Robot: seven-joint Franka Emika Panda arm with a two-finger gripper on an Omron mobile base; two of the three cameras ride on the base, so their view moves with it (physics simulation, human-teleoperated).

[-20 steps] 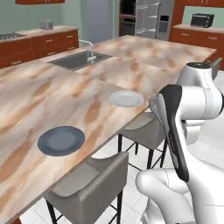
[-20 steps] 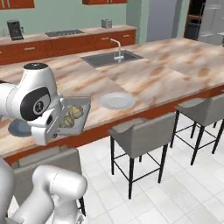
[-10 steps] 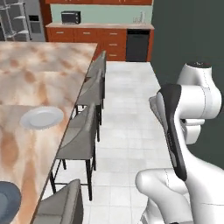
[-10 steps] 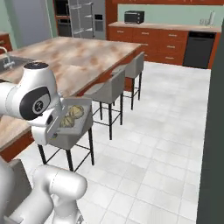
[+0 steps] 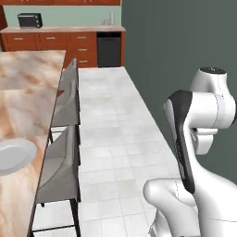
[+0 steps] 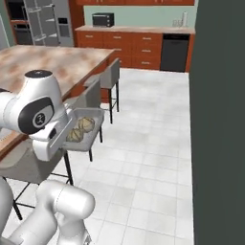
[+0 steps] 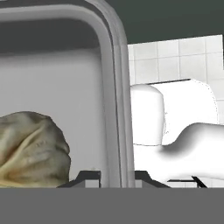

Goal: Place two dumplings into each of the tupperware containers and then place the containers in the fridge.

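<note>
Claw point(image 7: 117, 177) clamped shut on the rim of a tupperware container point(image 6: 94, 125) — tray held in the air over the tiled floor point(image 6: 143, 158), beside the bar stools point(image 6: 111, 76) along the worktop point(image 6: 52, 60). Two dumplings point(image 6: 80, 128) sit inside the tray; one shows close up in the hand view point(image 7: 30, 148). Fridge point(image 6: 48, 21) stands far back left, microwave point(image 6: 103, 19) on the rear counter. White plate point(image 5: 14, 155) rests on the worktop. No readable writing.
</note>
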